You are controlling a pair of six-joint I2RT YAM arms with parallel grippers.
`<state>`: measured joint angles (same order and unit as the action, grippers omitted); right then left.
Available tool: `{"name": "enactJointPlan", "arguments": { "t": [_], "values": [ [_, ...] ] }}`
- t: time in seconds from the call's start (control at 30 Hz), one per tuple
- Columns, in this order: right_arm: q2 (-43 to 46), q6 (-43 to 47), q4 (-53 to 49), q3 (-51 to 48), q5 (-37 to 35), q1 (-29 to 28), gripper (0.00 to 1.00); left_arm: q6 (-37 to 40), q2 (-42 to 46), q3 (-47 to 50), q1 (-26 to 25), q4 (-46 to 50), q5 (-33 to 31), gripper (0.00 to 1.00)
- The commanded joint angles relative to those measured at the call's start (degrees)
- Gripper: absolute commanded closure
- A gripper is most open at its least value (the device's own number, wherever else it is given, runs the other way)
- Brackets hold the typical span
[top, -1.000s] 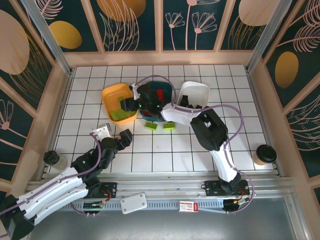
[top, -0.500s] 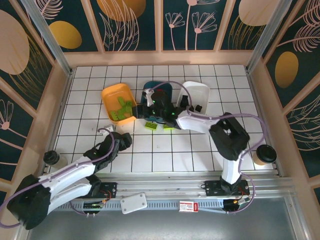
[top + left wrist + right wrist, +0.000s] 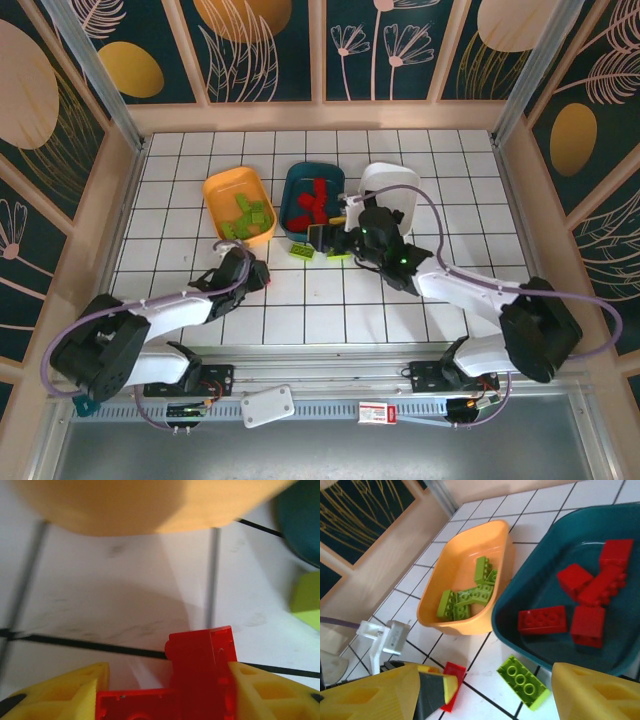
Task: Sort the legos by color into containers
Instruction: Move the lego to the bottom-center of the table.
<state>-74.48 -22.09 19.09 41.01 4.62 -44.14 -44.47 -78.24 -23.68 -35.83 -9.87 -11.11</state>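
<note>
The orange-yellow tray [image 3: 226,187] holds lime green legos [image 3: 470,594]. Several red legos [image 3: 308,203] lie in the dark teal tray [image 3: 297,175]. The white tray [image 3: 388,181] is partly under my right arm. Two lime legos [image 3: 300,251] [image 3: 339,251] lie on the table in front of the teal tray. My left gripper [image 3: 252,275] is low on the table, shut on a red lego [image 3: 202,670] that fills the gap between its yellow fingers. My right gripper [image 3: 490,695] is open above a loose lime lego [image 3: 524,681], near the teal tray's front edge.
The wooden frame [image 3: 90,240] walls in the white gridded table on three sides. The left wrist camera housing [image 3: 387,637] sits close to my right gripper's left finger. Both arms stretch low across the near half of the table.
My right gripper has pulled back off the teal tray toward the near right, uncovering the red legos. My left arm has dropped to the table at the red lego.
</note>
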Motion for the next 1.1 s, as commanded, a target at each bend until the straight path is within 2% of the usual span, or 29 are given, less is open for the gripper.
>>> {"name": "enactJointPlan", "arguments": {
  "t": [0.0, 0.1, 0.27, 0.43, 0.57, 0.67, 0.8, 0.83, 0.93, 1.0, 1.07],
  "values": [
    [3.87, -1.32, 0.24, -2.28, -2.16, 1.14, 0.29, 1.35, -6.28, -6.59, -7.3, -1.74, 6.13, 0.53],
    [5.57, -1.59, -0.28, -3.22, -2.34, 1.77, 0.29, 0.53, -11.42, -11.3, -9.75, -3.43, 8.61, 0.5],
    [7.78, -1.82, -1.05, -4.85, -2.07, 2.03, 0.29, 0.37, -11.09, -12.68, -9.98, -3.75, 8.16, 0.28],
    [8.94, -2.17, -1.04, -6.37, -1.9, 2.36, 0.29, 1.13, -6.23, -10.64, -9.98, 0.18, 4.25, 0.31],
    [8.68, -2.36, -0.49, -6.92, -1.47, 2.57, 0.29, 1.77, -4.65, -8.33, -9.98, 0.79, 4.58, 0.25],
    [8.66, -2.55, -0.15, -7.24, -1.55, 2.72, 0.29, 1.71, -3.92, -6.9, -10.02, 0.11, 5.35, 0.26],
    [9.08, -2.45, -0.84, -7.31, -1.72, 3.0, 0.29, 1.24, -0.5, -5.89, -10.04, 1.37, 3.89, 0.42],
    [9.21, -2.63, -0.96, -7.35, -1.81, 3.09, 0.29, 1.3, 0.04, -5.9, -9.97, 2.48, 3.11, 0.41],
    [8.98, -3.13, -0.56, -7.34, 0.69, 3.05, 0.29, 1.53, 1.45, -5.42, -9.99, 4.36, 2.12, 0.3],
    [8.21, -3.14, -0.87, -7.26, 1.86, 2.93, 0.29, 0.89, 2.4, -4.14, -10.0, 3.83, 3.66, 0.25],
    [7.64, -3.14, -1.12, -7.73, 2.03, 2.79, 0.29, -0.23, 3.85, -2.71, -10.02, 2.19, 5.92, 0.24]
  ]
}}
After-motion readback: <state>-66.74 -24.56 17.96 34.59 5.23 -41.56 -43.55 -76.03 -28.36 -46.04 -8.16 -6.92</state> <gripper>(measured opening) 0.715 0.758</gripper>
